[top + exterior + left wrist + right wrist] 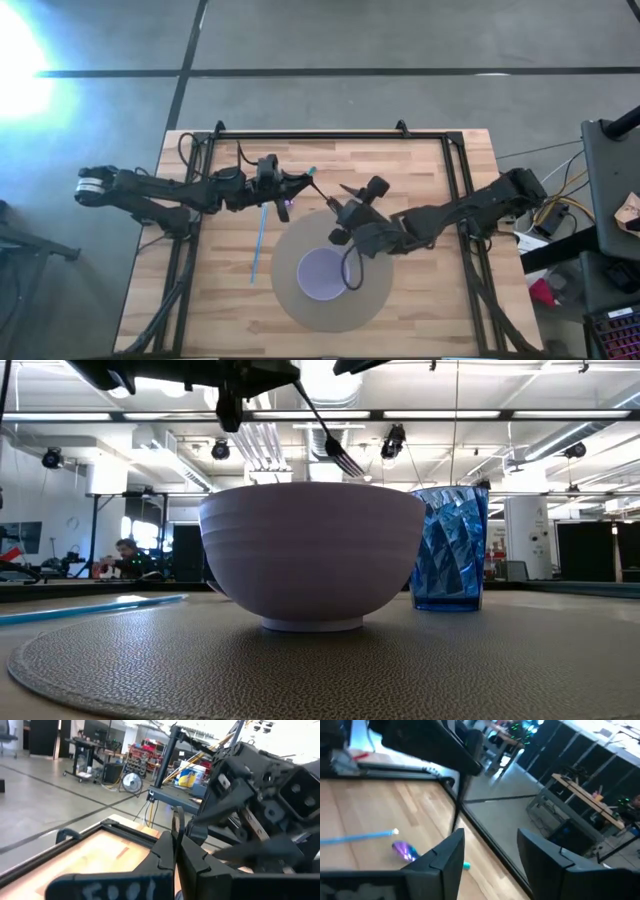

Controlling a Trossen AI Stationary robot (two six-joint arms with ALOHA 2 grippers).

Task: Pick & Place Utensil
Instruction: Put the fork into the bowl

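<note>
Fork (335,445) pinched in left jaws (300,185) above bowl (325,273) | right jaws (352,190) spread, adjacent

We count one bowl (324,273), one mat (290,300), one fork (333,440), one blue cup (449,547), one blue straw (259,240), two arms.

Grey concrete floor (330,40) crossed by dark seams; bright glare (15,70) at one corner. Wooden table (420,290) in black frame. Beyond table, open workshop hall: white ceiling beams (520,400), hanging spotlights (395,440), white column (525,530). Seated person (125,557) at distant desk. Left wrist view shows fan (131,782) on floor, cart (87,755), shelving with red bins (150,752). Workbench (585,795) stands across aisle.
</note>
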